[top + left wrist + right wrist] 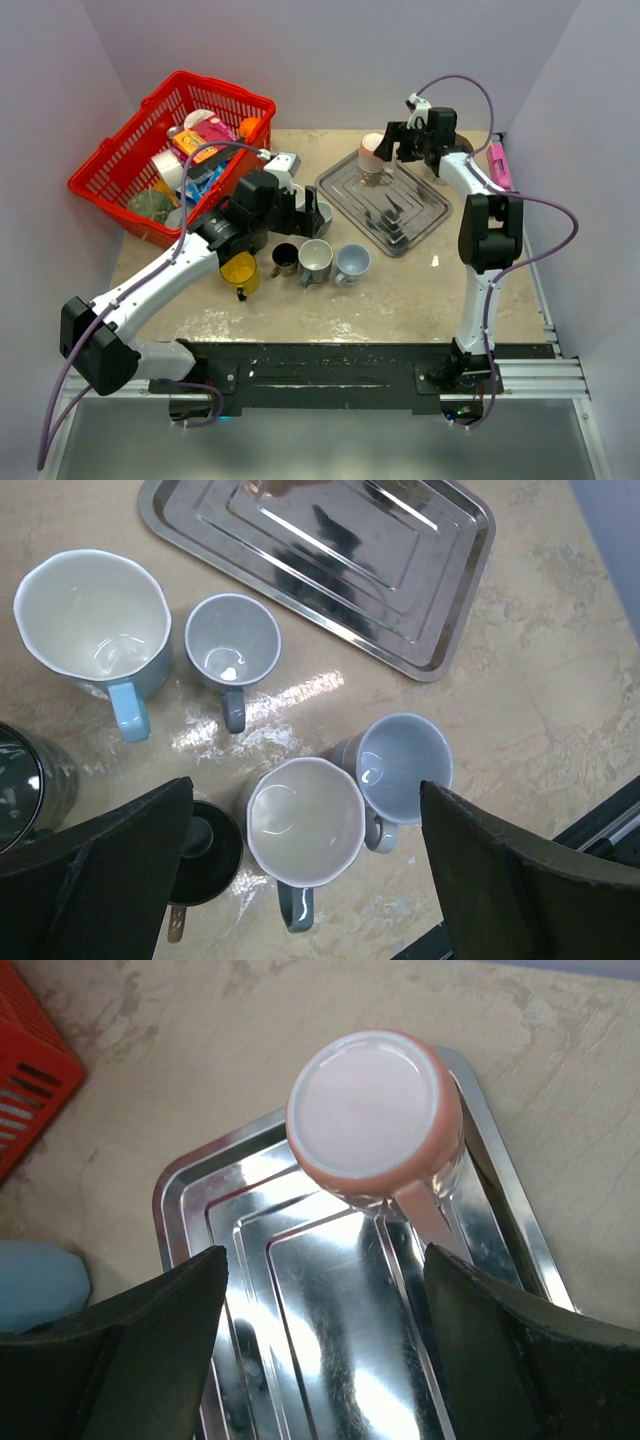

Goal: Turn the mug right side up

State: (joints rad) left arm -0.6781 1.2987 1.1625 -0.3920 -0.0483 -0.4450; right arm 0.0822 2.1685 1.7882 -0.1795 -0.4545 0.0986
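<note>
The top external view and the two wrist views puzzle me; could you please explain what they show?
Two robot arms, the left arm and the right arm, are bolted to a table. The top view looks down from behind them; each wrist view looks past that arm's own fingers. The left gripper hangs open over a cluster of upright mugs. The right gripper is open close to a pink mug standing upside down on a metal tray. A red basket of odds and ends sits at the far left. Nothing is held.
</note>
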